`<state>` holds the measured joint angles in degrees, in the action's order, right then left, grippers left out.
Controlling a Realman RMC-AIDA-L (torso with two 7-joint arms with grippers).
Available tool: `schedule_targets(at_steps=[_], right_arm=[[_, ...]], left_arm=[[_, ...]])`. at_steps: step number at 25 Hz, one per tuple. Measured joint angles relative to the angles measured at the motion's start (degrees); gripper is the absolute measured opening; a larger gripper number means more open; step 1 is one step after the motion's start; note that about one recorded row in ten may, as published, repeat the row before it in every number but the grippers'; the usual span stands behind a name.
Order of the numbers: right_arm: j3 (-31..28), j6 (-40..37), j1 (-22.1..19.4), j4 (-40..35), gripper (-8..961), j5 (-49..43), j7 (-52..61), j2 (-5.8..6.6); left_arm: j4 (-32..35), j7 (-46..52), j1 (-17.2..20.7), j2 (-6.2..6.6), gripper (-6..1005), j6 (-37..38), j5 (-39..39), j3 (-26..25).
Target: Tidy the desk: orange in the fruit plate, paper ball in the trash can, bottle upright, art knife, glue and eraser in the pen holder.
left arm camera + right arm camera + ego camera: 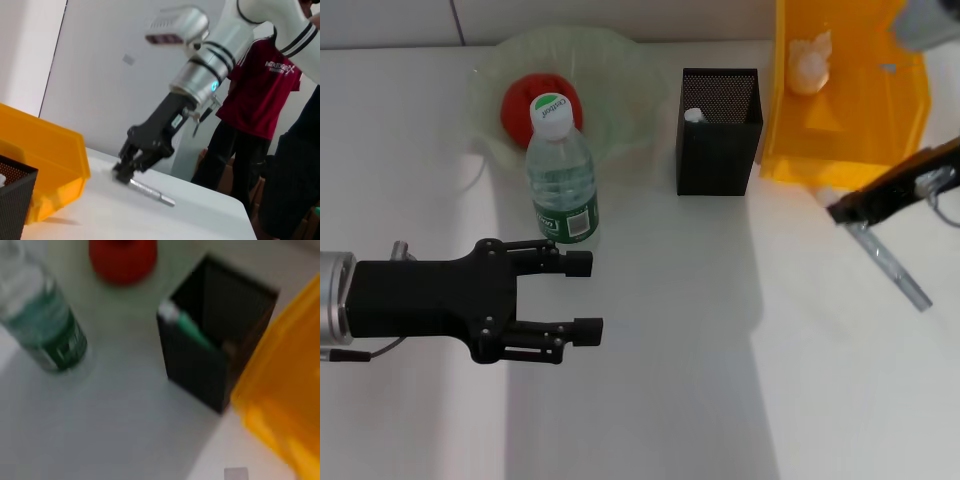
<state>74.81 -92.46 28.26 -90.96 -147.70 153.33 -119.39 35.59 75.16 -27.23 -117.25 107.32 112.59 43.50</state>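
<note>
Yellow-orange and translucent, the trash can (850, 110) is the biggest thing here, with the white crumpled paper ball (809, 62) lying inside it. Just beside the can stands the black mesh pen holder (719, 135). Beyond the holder, on the side away from the can, the pale green scalloped fruit plate (620, 70) cradles the red-orange orange (520, 100). The clear bottle (561, 175), green-labelled and white-capped, stands upright against the plate's near rim. The left gripper (585, 296) hangs near the bottle, jaws apart and empty. The right gripper (124, 172), just beside the can, clamps a silvery art knife (892, 266).
</note>
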Motion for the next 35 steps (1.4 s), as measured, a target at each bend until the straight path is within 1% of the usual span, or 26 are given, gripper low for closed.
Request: schedule_targets(at_steps=[2,3,4,5,7,8,9,10,11,12,13,14,17,18,19,20,21,23,24,26,27,28,29,32,33,35], right_arm=[[-5.2,-0.2,-1.8,-5.7,141,5.1,-1.6,-0.02],[-13.2,0.6,-4.0,-9.5,140,15.3,-5.3,-0.05],[-13.2,0.6,-4.0,-9.5,140,15.3,-5.3,-0.05],[-16.8,1.4,-4.8,-9.8,139,19.9,-6.8,-0.04],[-23.0,3.6,-6.1,-7.5,139,29.9,-11.3,0.0],[-27.4,6.8,-6.8,-1.3,139,39.3,-18.7,0.11],[-29.1,8.4,-6.9,2.6,139,43.4,-22.8,0.12],[-29.1,8.4,-6.9,2.6,139,43.4,-22.8,0.12],[-30.4,9.8,-6.7,6.9,139,47.2,-27.0,0.18],[-31.8,10.8,-6.3,12.3,139,51.1,-31.1,0.27],[-33.9,12.0,-4.3,24.4,139,58.4,-39.4,0.71],[-33.9,12.0,-4.3,24.4,138,58.4,-39.4,0.71],[-35.9,12.8,-0.9,40.4,138,65.4,-49.8,1.47],[-36.4,13.6,1.3,48.4,138,67.5,-55.0,1.68],[-36.4,14.4,2.5,51.8,138,68.1,-57.1,1.7],[-36.4,14.4,2.5,51.8,138,68.1,-57.1,1.7],[-36.3,15.3,3.6,54.2,138,68.3,-58.7,1.71],[-35.4,19.4,6.5,58.7,137,68.0,-61.8,1.36],[-35.4,19.4,6.5,58.7,136,68.0,-61.8,1.36],[-33.2,22.7,8.1,60.0,135,67.6,-62.3,1.13],[-31.6,24.5,8.7,60.4,134,67.6,-62.4,1.07],[-28.3,27.8,10.0,60.8,140,67.6,-62.5,0.92],[-28.3,27.8,10.0,60.8,147,67.6,-62.5,0.92],[-23.6,32.6,11.6,61.1,166,67.6,-62.9,0.69],[-21.4,35.5,12.3,61.2,173,67.6,-63.1,0.57],[-20.6,36.6,12.6,61.3,186,67.6,-63.2,0.51]], left_arm=[[0.0,0.0,0.0,0.0,796,0.1,0.0,0.0],[0.0,0.0,0.0,0.0,796,0.1,0.0,0.0],[0.0,0.0,0.0,-0.02,796,0.1,0.0,0.0],[0.0,0.0,0.0,-0.02,796,0.1,0.0,0.0],[0.0,-0.1,0.0,-0.06,796,0.1,-0.1,0.1],[0.0,-0.1,0.1,-0.06,796,0.1,-0.1,0.2],[-0.1,-0.2,0.1,-0.1,796,0.1,-0.1,0.2],[-0.1,-0.2,0.1,-0.1,796,0.1,-0.1,0.2],[-0.1,-0.4,0.1,-0.18,796,0.1,-0.1,0.2],[-0.1,-0.4,0.1,-0.18,796,0.1,-0.1,0.2],[-0.1,-0.4,0.1,-0.18,796,0.1,-0.1,0.2],[-0.1,-0.4,0.1,-0.18,796,0.1,-0.1,0.2],[0.0,-0.8,0.1,-0.54,796,0.1,-0.1,0.3],[0.0,-0.8,0.1,-0.57,796,0.1,-0.2,0.3],[0.0,-0.8,0.1,-0.57,796,0.1,-0.2,0.3],[0.0,-0.8,0.1,-0.57,796,0.1,-0.2,0.3],[-0.1,-0.8,0.0,-0.59,796,0.1,-0.3,0.3],[-0.1,-0.8,-0.2,-0.6,796,0.1,-0.4,0.3],[-0.1,-0.8,-0.2,-0.6,796,0.1,-0.4,0.3],[-0.1,-0.8,-0.4,-0.61,796,0.1,-0.4,0.3],[-0.1,-0.8,-0.4,-0.61,796,0.1,-0.4,0.3],[-0.1,-0.8,-0.4,-0.61,796,0.1,-0.4,0.3],[-0.1,-0.8,-0.4,-0.61,796,0.1,-0.4,0.3],[-0.1,-0.8,-0.5,-0.61,795,0.1,-0.4,0.3],[-0.1,-0.8,-0.4,-0.61,795,0.1,-0.4,0.2],[0.0,-0.8,-0.2,-0.65,795,0.0,-0.5,0.2]])
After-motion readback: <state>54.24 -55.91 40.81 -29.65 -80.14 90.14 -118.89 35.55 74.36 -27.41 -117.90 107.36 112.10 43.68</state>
